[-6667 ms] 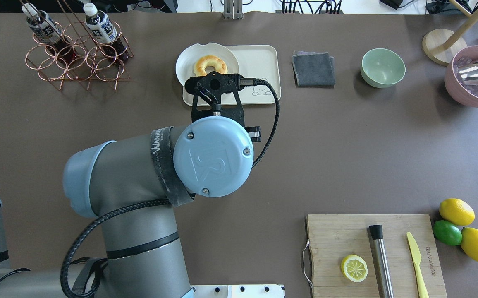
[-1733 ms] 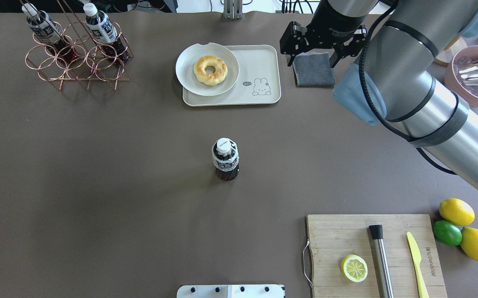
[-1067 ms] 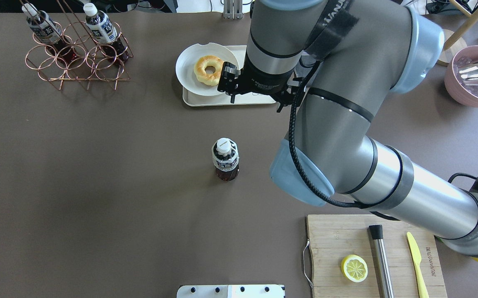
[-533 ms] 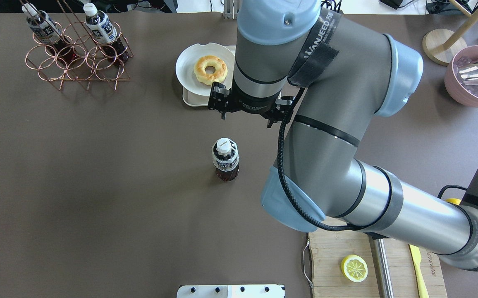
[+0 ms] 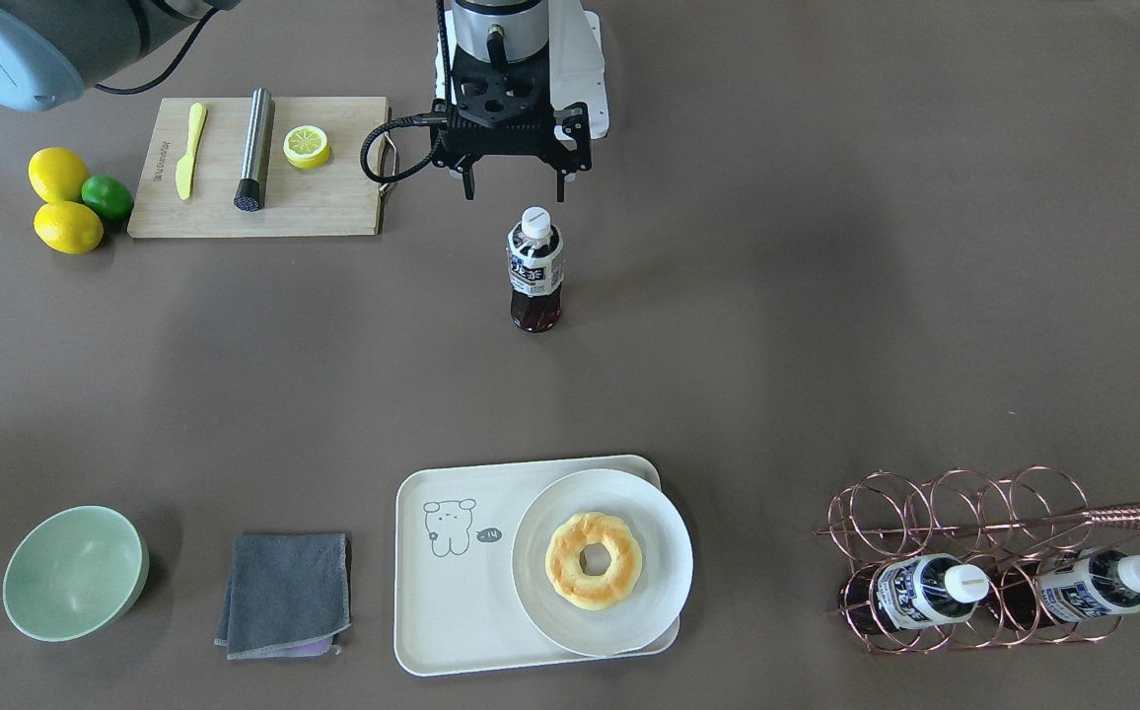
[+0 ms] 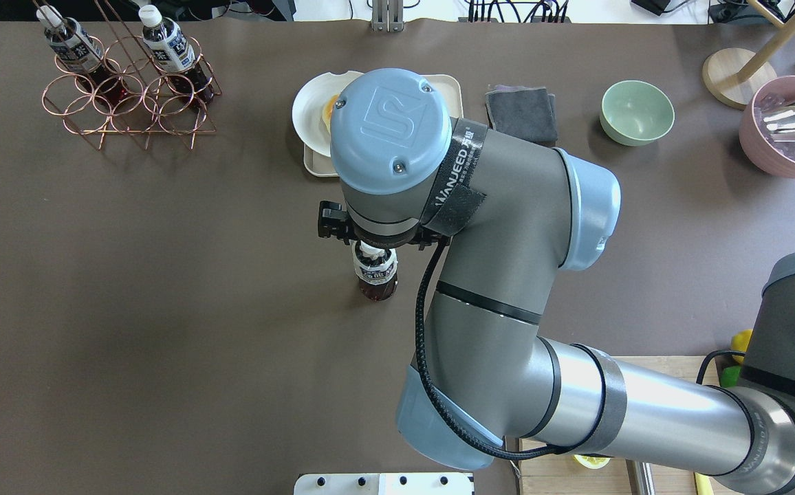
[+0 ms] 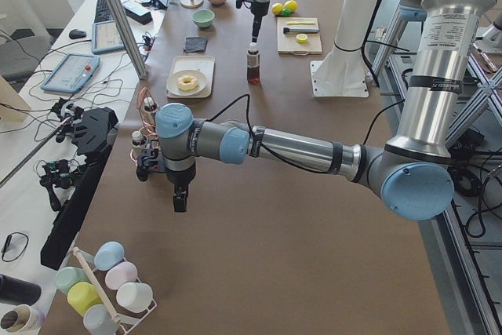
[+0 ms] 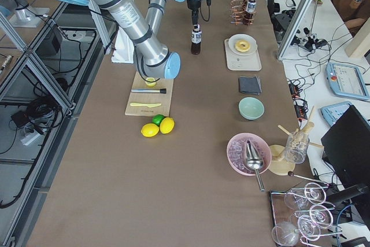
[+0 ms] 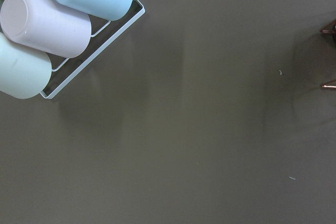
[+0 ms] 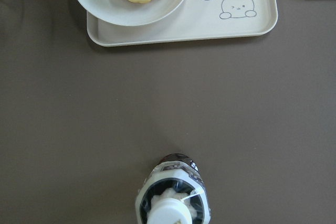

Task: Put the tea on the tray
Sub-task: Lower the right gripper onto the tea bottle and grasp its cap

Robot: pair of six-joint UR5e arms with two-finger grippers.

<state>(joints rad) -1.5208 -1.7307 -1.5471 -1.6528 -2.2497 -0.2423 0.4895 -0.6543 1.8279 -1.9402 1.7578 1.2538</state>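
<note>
Having swung back from above the tray (image 5: 452, 602), the right end effector (image 5: 512, 190) now hangs wide open and empty over the tea (image 5: 534, 268), which stands upright on the worktop (image 5: 826, 296), well apart from that tray. Grasping seems next. For the left end effector (image 7: 180, 202) I cannot tell.

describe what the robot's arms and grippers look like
The right arm and left arm are grey tubes with pale blue round joint caps. The right bears a black strap lettered WANJEED and a black cable. The right gripper and left gripper are black.
</note>
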